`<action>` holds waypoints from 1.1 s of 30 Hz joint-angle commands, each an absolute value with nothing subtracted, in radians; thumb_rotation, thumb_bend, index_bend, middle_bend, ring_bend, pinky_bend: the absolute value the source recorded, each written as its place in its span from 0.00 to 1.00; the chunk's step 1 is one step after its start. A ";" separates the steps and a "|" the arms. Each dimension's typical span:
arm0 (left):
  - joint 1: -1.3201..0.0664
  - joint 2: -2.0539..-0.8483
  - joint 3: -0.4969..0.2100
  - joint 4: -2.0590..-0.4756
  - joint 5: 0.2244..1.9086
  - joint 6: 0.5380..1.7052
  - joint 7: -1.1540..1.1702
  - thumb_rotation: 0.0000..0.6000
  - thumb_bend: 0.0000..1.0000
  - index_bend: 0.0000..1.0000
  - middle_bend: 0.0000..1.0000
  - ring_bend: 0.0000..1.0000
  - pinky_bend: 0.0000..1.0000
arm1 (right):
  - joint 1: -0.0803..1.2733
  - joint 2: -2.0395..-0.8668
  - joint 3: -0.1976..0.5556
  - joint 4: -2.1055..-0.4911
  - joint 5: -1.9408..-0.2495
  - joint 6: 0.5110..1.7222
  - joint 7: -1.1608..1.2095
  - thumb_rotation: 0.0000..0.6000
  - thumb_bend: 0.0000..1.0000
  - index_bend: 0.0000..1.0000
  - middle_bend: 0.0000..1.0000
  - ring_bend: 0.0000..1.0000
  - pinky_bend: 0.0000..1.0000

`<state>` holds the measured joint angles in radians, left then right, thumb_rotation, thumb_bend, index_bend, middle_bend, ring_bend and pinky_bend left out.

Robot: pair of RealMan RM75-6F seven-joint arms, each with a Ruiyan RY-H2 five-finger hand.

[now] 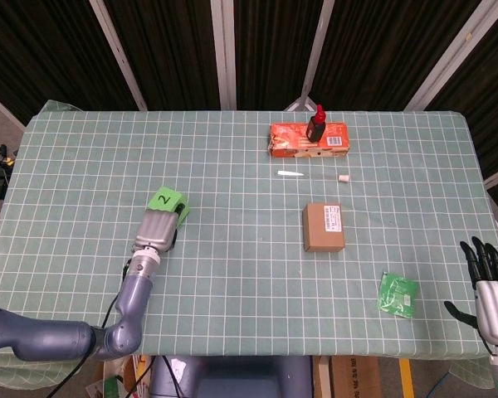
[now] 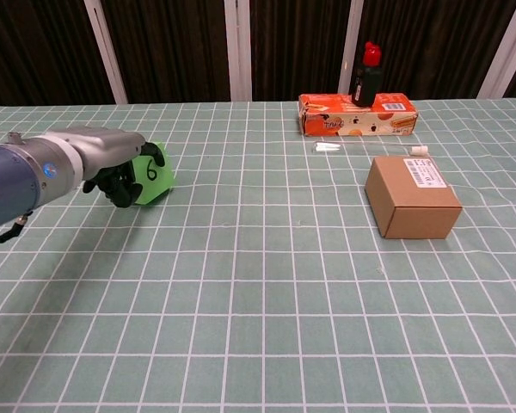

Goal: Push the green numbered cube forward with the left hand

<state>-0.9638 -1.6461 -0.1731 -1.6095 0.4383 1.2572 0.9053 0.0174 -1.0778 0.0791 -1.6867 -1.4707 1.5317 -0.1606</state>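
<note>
The green numbered cube [image 1: 166,200] sits on the left half of the checked table, showing a 2 on top and a 6 on its near face [image 2: 155,176]. My left hand [image 1: 155,229] lies right behind it on the near side. Its dark fingers [image 2: 114,182] are curled in and press against the cube's near-left side, without wrapping around it. My right hand [image 1: 490,278] hovers off the table's near right corner with its fingers spread and nothing in it; the chest view does not show it.
An orange box [image 1: 309,139] with a dark red-capped bottle [image 1: 317,124] on it stands at the back. A brown cardboard box [image 1: 324,226] sits mid-right, a green packet [image 1: 397,293] near the front right. Two small white bits [image 1: 290,173] lie between the boxes.
</note>
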 commanded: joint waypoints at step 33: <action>-0.507 -1.168 0.062 -2.129 1.138 1.723 0.584 1.00 0.51 0.21 0.25 0.08 0.30 | 0.008 -1.068 0.064 -1.714 -1.489 1.545 -0.178 1.00 0.04 0.07 0.00 0.00 0.00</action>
